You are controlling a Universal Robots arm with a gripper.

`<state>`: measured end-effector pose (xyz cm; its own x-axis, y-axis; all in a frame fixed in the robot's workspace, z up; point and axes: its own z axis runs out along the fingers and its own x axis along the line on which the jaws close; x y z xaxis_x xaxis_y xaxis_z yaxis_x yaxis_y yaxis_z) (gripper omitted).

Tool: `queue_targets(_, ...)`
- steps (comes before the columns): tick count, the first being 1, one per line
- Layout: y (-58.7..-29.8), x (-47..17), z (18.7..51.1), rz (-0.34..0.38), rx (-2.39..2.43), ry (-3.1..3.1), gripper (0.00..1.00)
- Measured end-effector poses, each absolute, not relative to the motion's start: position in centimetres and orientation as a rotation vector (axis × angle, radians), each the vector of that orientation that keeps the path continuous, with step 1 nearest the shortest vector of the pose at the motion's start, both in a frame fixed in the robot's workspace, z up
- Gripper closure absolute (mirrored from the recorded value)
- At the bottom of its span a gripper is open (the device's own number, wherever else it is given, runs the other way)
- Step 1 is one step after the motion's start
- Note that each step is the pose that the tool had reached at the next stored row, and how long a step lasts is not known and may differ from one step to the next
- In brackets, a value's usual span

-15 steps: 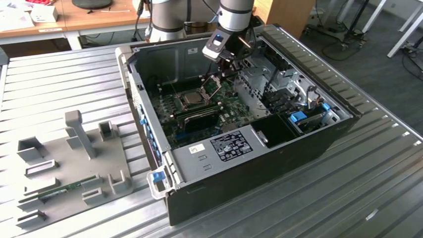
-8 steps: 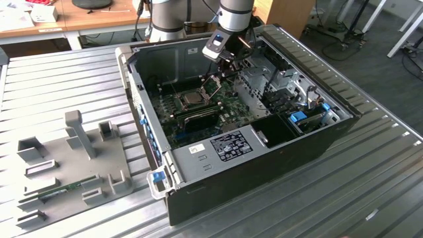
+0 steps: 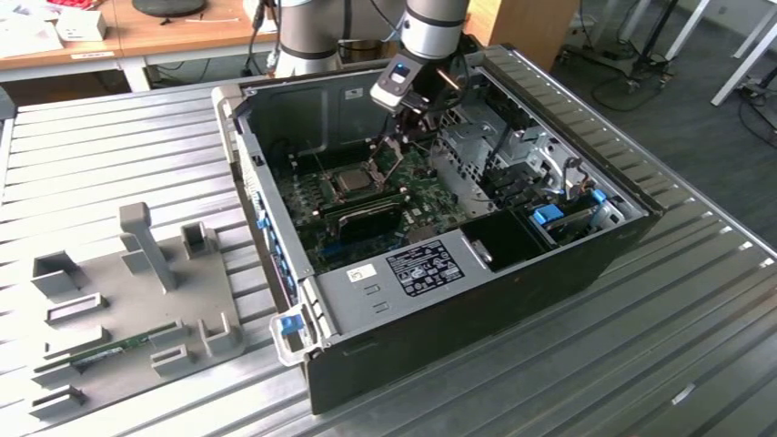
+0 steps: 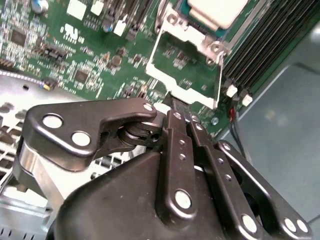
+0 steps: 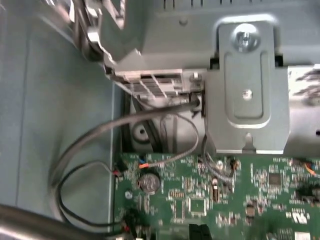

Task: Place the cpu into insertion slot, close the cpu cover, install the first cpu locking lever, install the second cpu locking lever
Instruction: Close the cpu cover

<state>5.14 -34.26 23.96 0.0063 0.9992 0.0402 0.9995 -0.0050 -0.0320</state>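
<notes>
Hand state: my gripper (image 4: pixel 172 102) has its fingers pressed together, pinching the free edge of the cpu cover (image 4: pixel 190 35).
Hand position: upper centre of the exterior view. I reach down into the open computer case (image 3: pixel 486 300), fingertips just above the motherboard (image 4: pixel 75 50).
Cover: raised and tilted up off the socket. Its hinged edge sits beside the insertion slot (image 3: pixel 327 182) and green board shows through its square window.
Cpu: the cpu (image 4: pixel 215 10) lies flat in the insertion slot, pale metal top up, with the cover not over it. In the exterior view it is just left of frame centre, near my fingertips but not touching them.
Memory slots: long black memory slots (image 4: pixel 265 45) run alongside the socket.
First wrist view: grey cables (image 5: pixel 90 150) loop onto the board edge near a coin cell (image 5: pixel 149 183), with a grey metal bracket (image 5: pixel 247 100) next to them.
Case: lies on its side on the slatted metal table (image 3: pixel 680 346), open face up, filling the middle of the exterior view.
Fixture: a grey fixture plate (image 3: pixel 134 300) with upright blocks sits at lower left of the exterior view, well apart from me.
</notes>
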Motion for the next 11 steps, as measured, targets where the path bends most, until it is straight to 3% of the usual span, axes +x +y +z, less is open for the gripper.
queue_targets(11,-34.26,4.97,23.9,0.002,-2.187,-2.175,0.9)
